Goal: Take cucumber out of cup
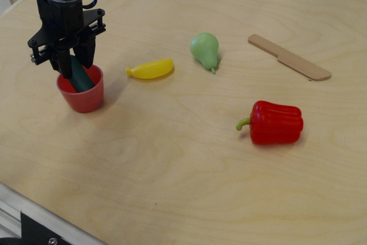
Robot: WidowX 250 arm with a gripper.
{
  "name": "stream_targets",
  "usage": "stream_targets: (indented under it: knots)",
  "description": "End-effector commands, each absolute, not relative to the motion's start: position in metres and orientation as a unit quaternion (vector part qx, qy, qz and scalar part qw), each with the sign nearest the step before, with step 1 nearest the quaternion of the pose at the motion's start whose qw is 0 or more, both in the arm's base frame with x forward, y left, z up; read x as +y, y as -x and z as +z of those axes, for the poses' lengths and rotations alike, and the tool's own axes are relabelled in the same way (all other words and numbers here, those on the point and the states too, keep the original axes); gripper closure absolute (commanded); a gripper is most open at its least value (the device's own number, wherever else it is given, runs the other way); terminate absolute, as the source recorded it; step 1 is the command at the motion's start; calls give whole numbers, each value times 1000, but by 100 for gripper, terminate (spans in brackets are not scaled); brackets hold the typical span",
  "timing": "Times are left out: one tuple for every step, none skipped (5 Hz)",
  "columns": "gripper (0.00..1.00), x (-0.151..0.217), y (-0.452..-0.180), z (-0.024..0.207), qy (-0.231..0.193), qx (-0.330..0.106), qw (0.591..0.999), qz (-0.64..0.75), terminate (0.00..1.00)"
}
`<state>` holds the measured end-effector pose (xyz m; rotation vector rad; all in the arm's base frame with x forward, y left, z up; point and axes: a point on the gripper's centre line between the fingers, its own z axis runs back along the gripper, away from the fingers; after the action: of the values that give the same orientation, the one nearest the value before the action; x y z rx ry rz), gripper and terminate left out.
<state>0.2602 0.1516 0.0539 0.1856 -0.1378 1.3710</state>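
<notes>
The red cup (84, 99) stands upright at the left of the wooden table. The dark teal-green cucumber (82, 78) leans inside it, with its upper end sticking out toward the back left. My black gripper (73, 61) is lowered over the cup's rim. Its two fingers (61, 63) are closed against the cucumber's upper end, one on each side, and they hide the cucumber's top.
A yellow banana (150, 69) lies just right of the cup. A pale green pear (205, 50) lies beyond the banana. A wooden knife (289, 57) is at the back right and a red bell pepper (276, 123) at the right. The table's front edge (34, 207) runs along the lower left.
</notes>
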Motion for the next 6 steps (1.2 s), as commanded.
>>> stream_targets:
  knots:
    - [100,125,-266,106,-114,-113,774,612,0]
    - [100,117,-269,124,-110,-128,780,602,0]
    - [100,99,-273,138,-97,-145,791,586,0]
    - [100,62,-279,134,-82,-138,820,549,0]
    - [100,31,-275,112,-64,-110,846,517,0]
    - [100,-1,-264,87,-26,-82,868,488,0]
